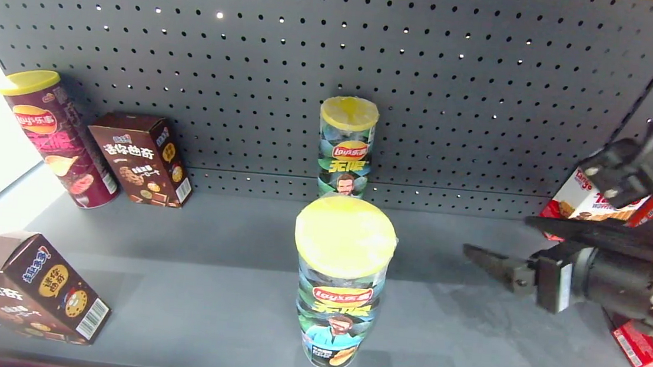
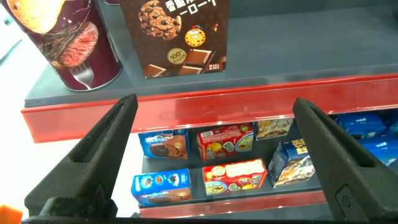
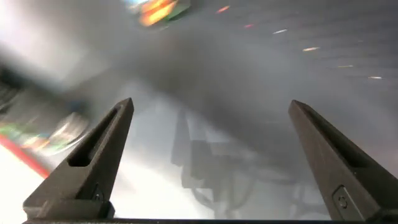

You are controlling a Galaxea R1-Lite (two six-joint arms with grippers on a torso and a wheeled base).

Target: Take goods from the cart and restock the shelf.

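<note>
Chip can stands near shelf edge

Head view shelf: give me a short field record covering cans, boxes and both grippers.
shelf: grey deck, pegboard behind
front can: upright, centre, near the front edge, yellow lid
rear can: upright at the back, behind the front can
left side: maroon can and brown cookie box at the back; maroon can and cookie box at the front
right side: red wafer boxes
right gripper: open, empty, right of the front can, not touching it
left gripper: open, empty, facing the red front edge
</note>
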